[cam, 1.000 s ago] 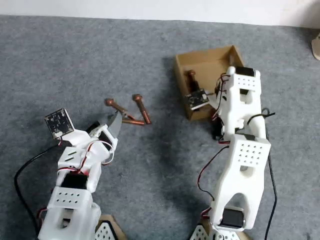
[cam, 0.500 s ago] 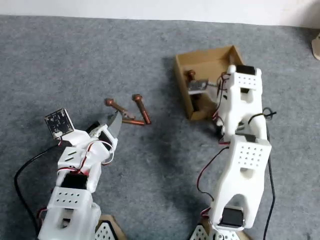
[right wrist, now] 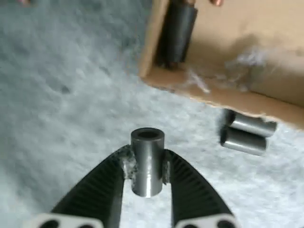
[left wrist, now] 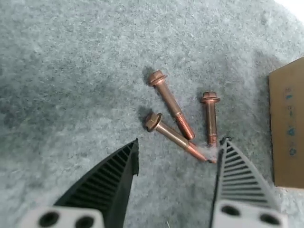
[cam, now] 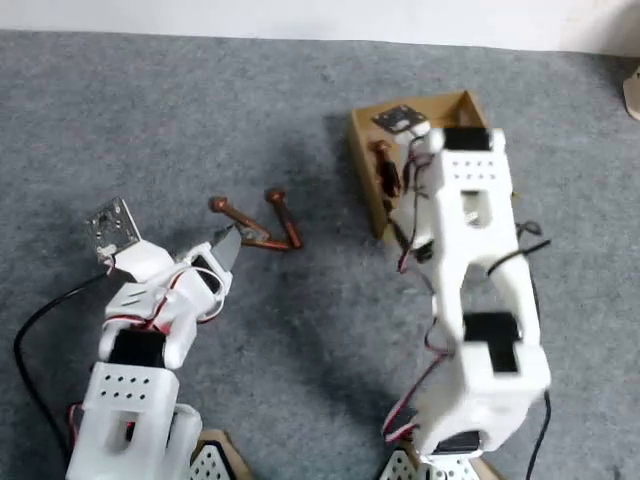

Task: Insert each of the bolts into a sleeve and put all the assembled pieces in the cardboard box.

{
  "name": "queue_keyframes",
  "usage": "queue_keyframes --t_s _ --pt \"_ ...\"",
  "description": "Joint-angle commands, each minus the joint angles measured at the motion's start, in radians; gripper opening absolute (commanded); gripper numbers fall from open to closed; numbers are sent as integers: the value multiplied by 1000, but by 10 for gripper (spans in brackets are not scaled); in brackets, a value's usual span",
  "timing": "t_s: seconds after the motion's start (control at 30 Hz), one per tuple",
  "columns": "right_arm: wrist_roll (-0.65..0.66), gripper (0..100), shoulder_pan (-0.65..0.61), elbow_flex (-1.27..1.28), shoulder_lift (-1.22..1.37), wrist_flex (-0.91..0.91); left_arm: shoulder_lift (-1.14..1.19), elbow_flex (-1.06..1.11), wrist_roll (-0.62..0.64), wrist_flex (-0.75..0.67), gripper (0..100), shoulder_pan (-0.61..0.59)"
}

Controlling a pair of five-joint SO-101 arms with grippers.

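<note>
The right jaws stand narrow, clamped on an upright dark sleeve (right wrist: pixel 148 161), above the grey worktop (right wrist: pixel 57 95) just outside the cardboard box (right wrist: pixel 228 97). Two loose sleeves (right wrist: pixel 247 134) lie side by side on the worktop against the box wall. One assembled piece (right wrist: pixel 178 28) lies inside the box in a corner, its upper end cut off at the frame edge. The left jaws are spread wide over three bolts (left wrist: pixel 170 103) on the worktop; the tip of the nearest bolt (left wrist: pixel 176 137) lies just beside one jaw. In the high view the right arm (cam: pixel 470 200) covers much of the box.
</note>
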Motion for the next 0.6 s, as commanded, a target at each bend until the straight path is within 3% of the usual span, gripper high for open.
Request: queue_keyframes --t_s 0.0,0.1,0.27,0.57 --pt "-138 6 -79 252 -255 -193 38 -114 11 66 178 19" --pt "-190 6 -120 496 -444 -366 171 -200 6 77 143 18" --pt "-219 6 -124 814 -656 -567 487 -404 21 112 175 16" --pt "-241 6 -124 1079 -863 -771 1006 -888 249 304 226 19"
